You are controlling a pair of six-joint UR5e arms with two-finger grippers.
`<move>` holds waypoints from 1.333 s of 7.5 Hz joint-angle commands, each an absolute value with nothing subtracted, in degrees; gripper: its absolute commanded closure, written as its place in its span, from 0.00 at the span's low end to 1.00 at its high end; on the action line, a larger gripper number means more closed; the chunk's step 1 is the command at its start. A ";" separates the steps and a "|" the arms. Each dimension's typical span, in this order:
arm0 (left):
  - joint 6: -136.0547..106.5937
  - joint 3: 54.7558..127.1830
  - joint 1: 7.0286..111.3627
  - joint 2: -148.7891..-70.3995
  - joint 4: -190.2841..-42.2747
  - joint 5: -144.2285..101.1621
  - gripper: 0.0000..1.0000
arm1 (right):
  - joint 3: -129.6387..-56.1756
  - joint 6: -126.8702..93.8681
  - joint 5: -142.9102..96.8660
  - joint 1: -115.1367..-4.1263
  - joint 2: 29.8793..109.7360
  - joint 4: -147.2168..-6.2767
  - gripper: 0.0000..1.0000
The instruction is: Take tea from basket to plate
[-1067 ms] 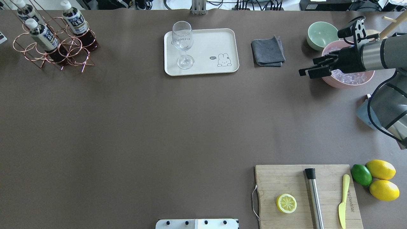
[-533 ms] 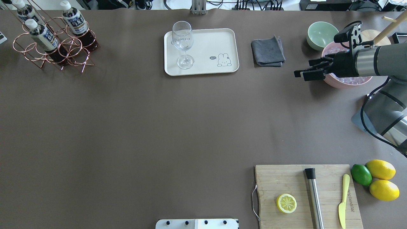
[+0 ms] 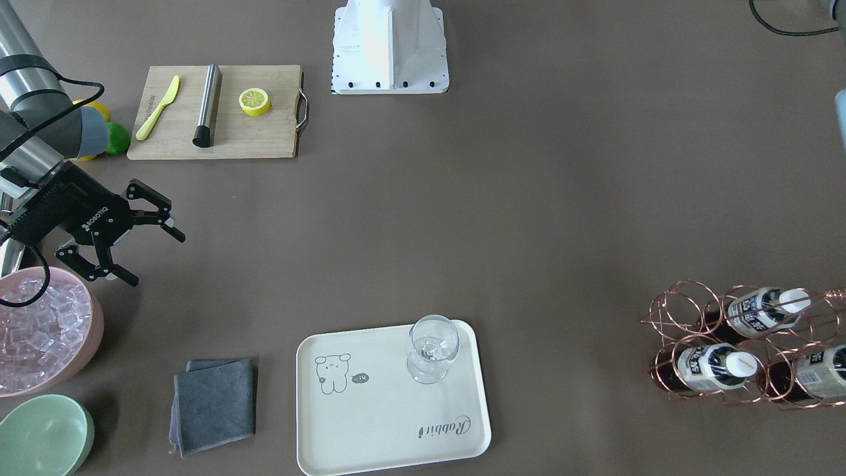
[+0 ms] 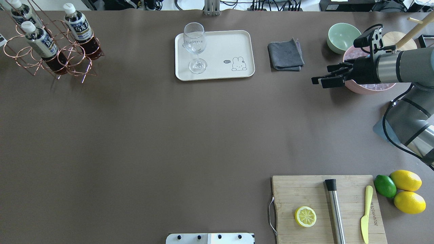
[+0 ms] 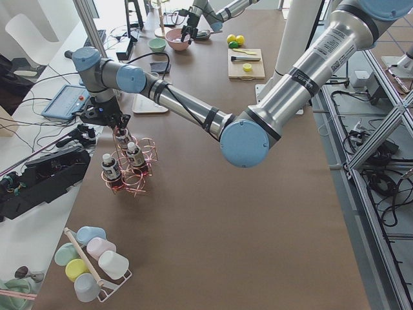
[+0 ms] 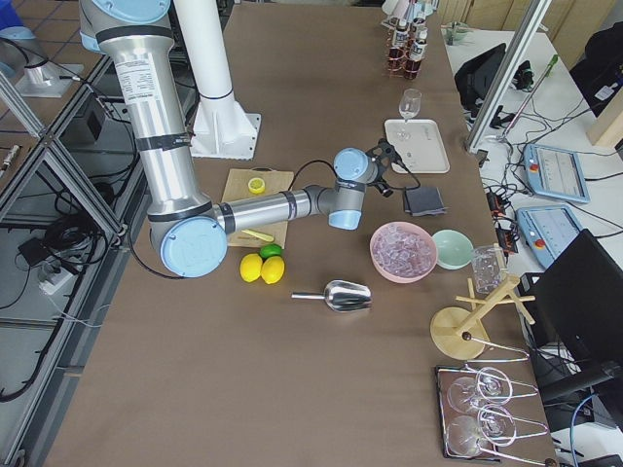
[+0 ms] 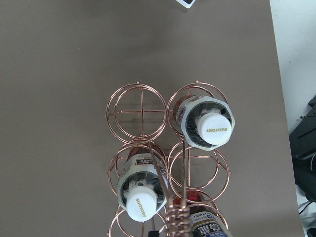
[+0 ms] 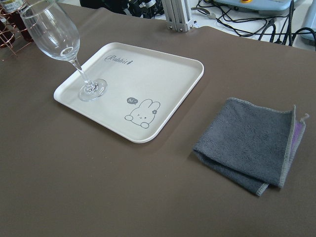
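three small clear bottles of dark tea (image 4: 78, 28) with white caps stand upright in the ring cells of the rose-gold wire basket (image 4: 76, 57), at the table's far left corner. the left arm reaches over the basket with the left gripper (image 5: 119, 121) pointing down just above the bottles; its fingers are clenched on the basket's top handle. the right gripper (image 3: 155, 258) hangs beside the pink bowl of ice (image 3: 94, 330), fingers spread, grasping nothing. the cream rectangular tray (image 4: 223, 44) lies well apart from the basket, with a clear wine glass (image 4: 195, 47) upright on one corner. a folded grey cloth (image 4: 285, 54) lies between tray and bowl. the left wrist view cuts off the basket's near cells.
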State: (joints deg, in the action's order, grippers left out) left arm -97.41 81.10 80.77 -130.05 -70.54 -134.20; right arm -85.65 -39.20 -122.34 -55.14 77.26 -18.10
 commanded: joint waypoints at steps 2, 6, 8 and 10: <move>-109.26 112.44 78.32 -125.25 -47.74 -134.73 1.00 | -85.96 -39.29 -122.43 -55.02 77.34 -18.02 0.01; -138.56 123.75 64.01 -130.40 -48.60 -140.01 1.00 | -86.57 -39.29 -123.05 -55.02 77.78 -18.02 0.01; -148.82 123.92 58.31 -133.06 -57.76 -139.76 1.00 | -86.75 -39.29 -123.31 -55.02 78.13 -18.02 0.01; -150.12 121.56 54.07 -134.72 -61.67 -138.35 1.00 | -87.36 -39.29 -125.93 -55.19 79.45 -18.02 0.01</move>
State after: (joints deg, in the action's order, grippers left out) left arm -147.66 123.17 58.19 -132.96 -57.02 -139.50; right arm -86.89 -39.31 -124.00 -55.02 78.57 -18.02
